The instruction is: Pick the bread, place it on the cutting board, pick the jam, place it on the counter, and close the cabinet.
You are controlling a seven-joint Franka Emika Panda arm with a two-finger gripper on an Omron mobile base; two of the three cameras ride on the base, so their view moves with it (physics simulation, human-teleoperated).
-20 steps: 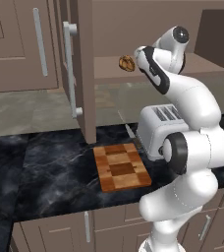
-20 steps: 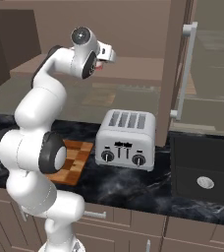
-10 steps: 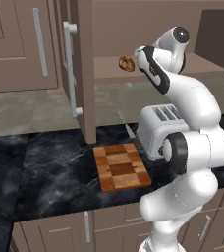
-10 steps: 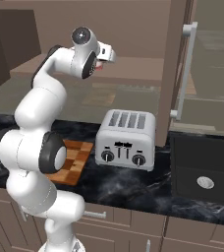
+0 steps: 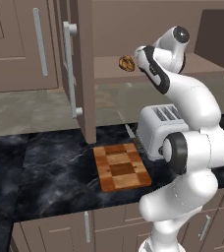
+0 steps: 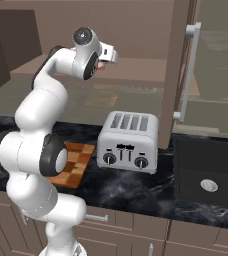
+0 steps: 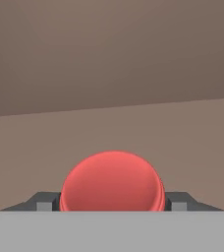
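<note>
1. Jam (image 7: 113, 181): a squat red jar on the shelf of the open cabinet (image 5: 80, 74), high and far behind the toaster (image 6: 129, 141), just right of the bread (image 5: 126, 63).
2. Grip: the gripper (image 7: 113, 204) has its fingertips (image 7: 45, 203) pressed against the jar's two sides, clamped on it.
3. Handling, as we judge it: light, rigid, smooth-walled and likely slippery. It is best held across the widest part.
4. Orientation: round, with no marked long axis. We cannot tell which way the lid faces.
</note>
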